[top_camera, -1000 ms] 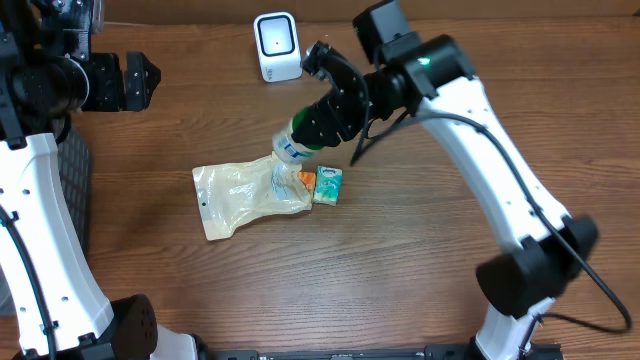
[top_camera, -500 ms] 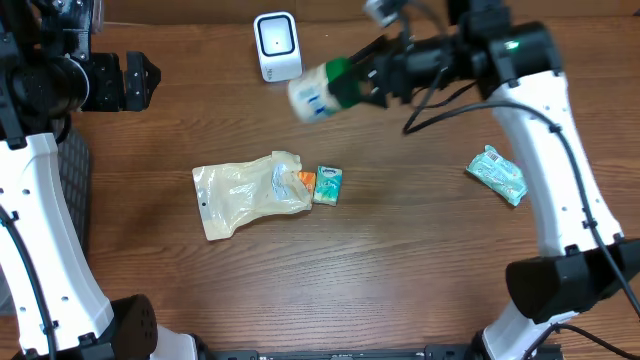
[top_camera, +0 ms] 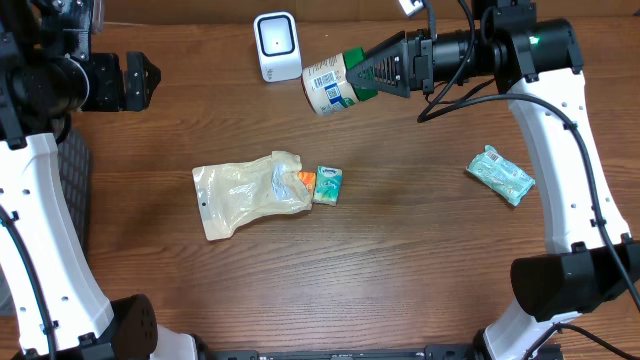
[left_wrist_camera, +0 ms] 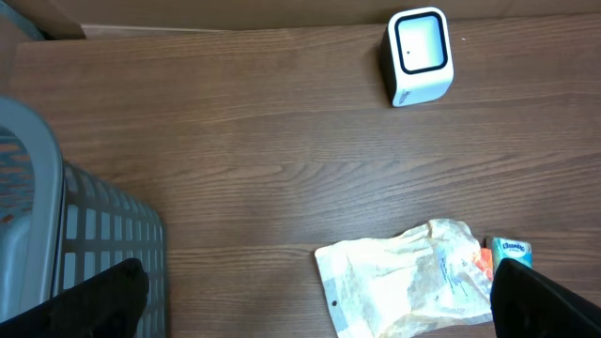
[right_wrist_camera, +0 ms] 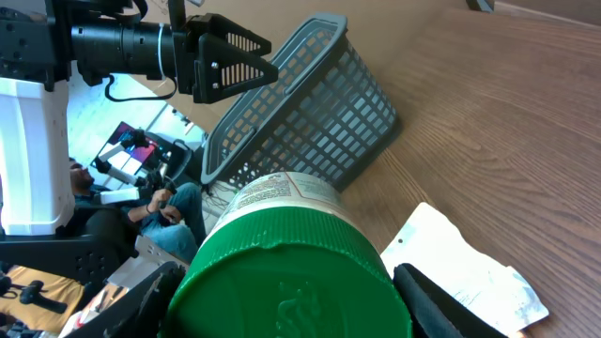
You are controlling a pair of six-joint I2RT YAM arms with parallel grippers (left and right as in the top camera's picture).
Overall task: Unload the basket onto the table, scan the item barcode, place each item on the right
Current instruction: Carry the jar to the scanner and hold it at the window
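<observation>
- My right pincer (top_camera: 372, 72) grips the green plastic cap of a cylindrical, paper-labelled jar (top_camera: 328, 85), held sideways above the bench (top_camera: 420, 260), just right of the boxy white scanner (top_camera: 276, 45).
- My left pincer (top_camera: 140, 80) gapes, released, far left.
- A crinkled translucent pouch (top_camera: 245, 195) lies on the wood grain.

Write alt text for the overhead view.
The right gripper holds a green-lidded jar near the white scanner. On the wooden table lie a crumpled plastic bag, a small teal box and a teal packet.
</observation>
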